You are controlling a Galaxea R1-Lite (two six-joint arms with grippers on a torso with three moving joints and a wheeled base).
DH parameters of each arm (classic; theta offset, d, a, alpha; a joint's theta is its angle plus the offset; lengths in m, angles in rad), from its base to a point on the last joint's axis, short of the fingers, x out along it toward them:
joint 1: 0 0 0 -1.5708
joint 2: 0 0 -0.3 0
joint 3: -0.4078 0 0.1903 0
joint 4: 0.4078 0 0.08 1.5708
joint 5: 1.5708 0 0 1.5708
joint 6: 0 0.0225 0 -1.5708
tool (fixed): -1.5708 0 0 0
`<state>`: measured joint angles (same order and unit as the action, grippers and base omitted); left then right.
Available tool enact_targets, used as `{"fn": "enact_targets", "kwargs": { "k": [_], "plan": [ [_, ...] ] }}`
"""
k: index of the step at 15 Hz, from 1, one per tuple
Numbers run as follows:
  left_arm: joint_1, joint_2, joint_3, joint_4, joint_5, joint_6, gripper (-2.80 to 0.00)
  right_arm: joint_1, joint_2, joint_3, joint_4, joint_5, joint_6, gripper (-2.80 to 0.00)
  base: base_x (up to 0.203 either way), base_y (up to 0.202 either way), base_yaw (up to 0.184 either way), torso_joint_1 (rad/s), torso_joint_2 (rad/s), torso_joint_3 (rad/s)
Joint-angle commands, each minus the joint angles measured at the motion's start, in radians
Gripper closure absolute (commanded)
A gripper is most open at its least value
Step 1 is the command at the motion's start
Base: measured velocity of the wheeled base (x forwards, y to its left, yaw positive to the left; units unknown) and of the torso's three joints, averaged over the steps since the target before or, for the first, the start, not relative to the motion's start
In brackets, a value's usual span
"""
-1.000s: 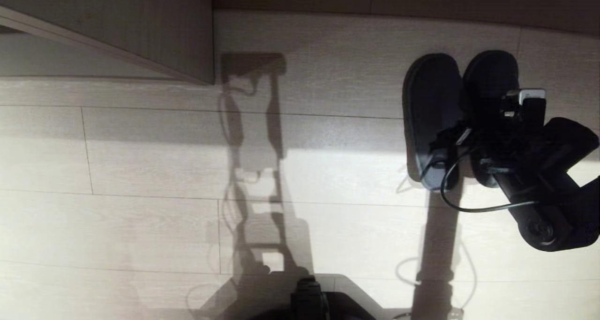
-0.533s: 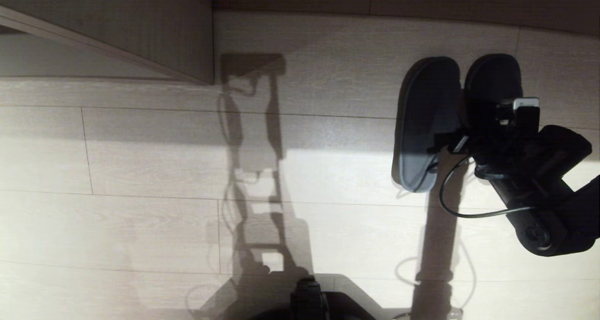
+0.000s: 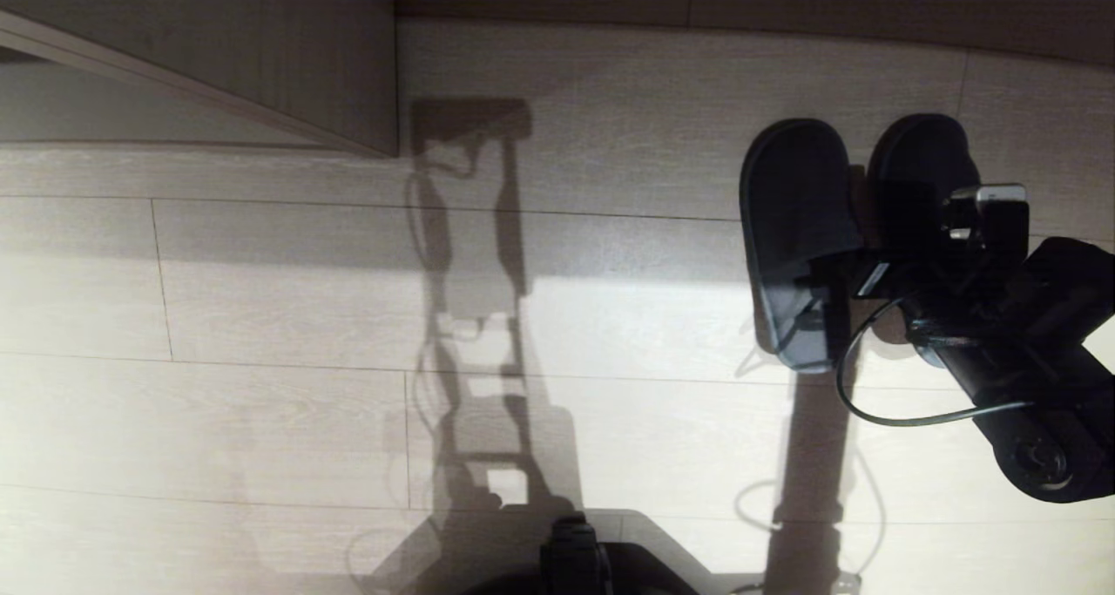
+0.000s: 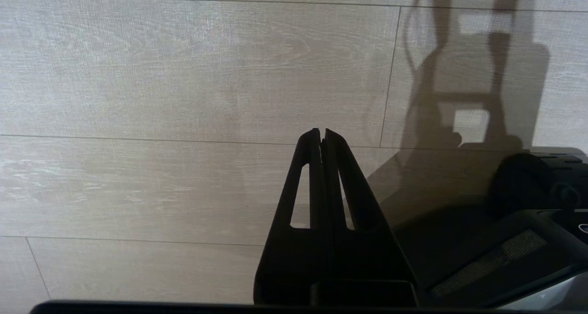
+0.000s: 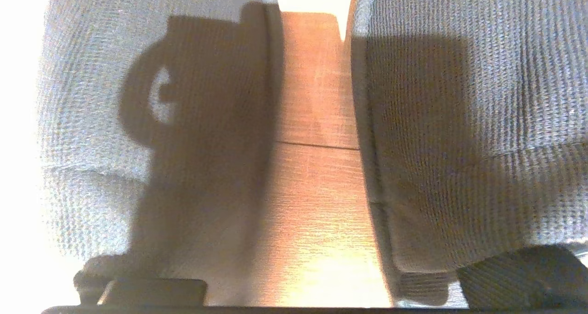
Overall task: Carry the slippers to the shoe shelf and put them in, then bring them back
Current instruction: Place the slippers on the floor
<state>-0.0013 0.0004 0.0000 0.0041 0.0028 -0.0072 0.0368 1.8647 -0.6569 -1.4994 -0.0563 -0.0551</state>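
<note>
Pale wood-grain floor (image 3: 261, 273) lies under the left gripper (image 4: 321, 134), which hangs parked with fingers pressed together. Rightward, the slippers (image 3: 797, 229) lie flat side by side; the right gripper (image 3: 858, 273) reaches down over them, jaws spread wide, holding nothing.

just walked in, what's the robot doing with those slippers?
The right gripper sits low over the pair of slippers, which lie side by side on the wood floor with a strip of floor showing between them in the right wrist view. Its fingers look spread rather than clamped, so it seems to be setting the pair down here. The left gripper hangs shut over bare floor, idle.
</note>
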Motion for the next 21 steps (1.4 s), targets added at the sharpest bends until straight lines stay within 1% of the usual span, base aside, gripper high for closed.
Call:
{"fn": "enact_targets", "kwargs": {
  "k": [1,4,6,8,11,13,14,16,17,19,20,21],
  "plan": [
    [0.0,0.0,0.0,0.001,0.0,0.0,0.0,0.0,-0.025,0.007,-0.013,0.0,0.0,-2.8,0.0,0.0,0.0,0.0,0.0,0.0],
    [0.001,0.0,0.0,-0.001,0.0,0.0,0.0,0.0,-0.049,0.092,-0.013,0.0,-0.001,-2.8,0.0,0.0,0.0,0.0,0.0,0.0],
    [0.0,0.0,0.0,-0.001,0.0,0.0,0.0,0.0,-0.051,0.113,-0.012,0.001,-0.006,-2.8,0.0,0.0,0.0,0.0,0.0,0.0],
    [0.0,0.0,0.0,-0.001,0.0,-0.002,0.0,0.001,-0.039,0.175,-0.014,0.001,-0.022,-2.8,0.0,0.0,0.0,0.0,0.0,0.0],
    [0.001,0.0,0.0,-0.001,0.0,-0.002,0.0,0.0,-0.061,0.216,-0.015,0.001,-0.041,-2.8,0.0,0.0,0.0,0.0,0.0,0.0],
    [0.0,0.0,0.0,-0.001,0.0,-0.002,0.0,0.0,-0.13,0.229,-0.013,0.001,-0.051,-2.8,0.0,0.0,0.0,0.0,0.0,0.0],
    [0.0,0.0,0.0,-0.001,0.0,-0.002,0.0,0.0,-0.155,0.229,-0.01,0.002,-0.053,0.0,0.0,0.0,0.0,0.0,0.0,0.0],
    [0.001,0.0,0.0,-0.001,0.0,0.0,0.0,-0.001,-0.229,0.206,0.009,0.008,-0.054,0.0,0.0,0.0,0.0,0.0,0.0,0.0],
    [0.0,0.0,0.0,0.001,0.0,0.0,0.0,-0.002,-0.259,0.197,0.039,0.008,-0.053,0.0,0.0,0.0,0.0,0.0,0.0,0.0],
    [0.0,0.0,0.0,0.001,0.0,0.0,0.0,-0.019,-0.357,0.167,0.187,0.005,-0.054,0.0,0.0,0.0,0.0,0.0,0.0,0.0],
    [0.001,0.0,0.0,-0.001,0.0,0.0,0.0,-0.077,-0.381,0.111,0.305,0.0,-0.055,0.0,0.0,0.0,0.0,0.0,0.0,0.0],
    [0.0,0.0,0.0,-0.001,0.0,0.0,0.0,-0.141,-0.38,0.054,0.338,-0.005,-0.062,0.0,0.0,0.0,0.0,0.0,0.0,0.0]
  ]
}}
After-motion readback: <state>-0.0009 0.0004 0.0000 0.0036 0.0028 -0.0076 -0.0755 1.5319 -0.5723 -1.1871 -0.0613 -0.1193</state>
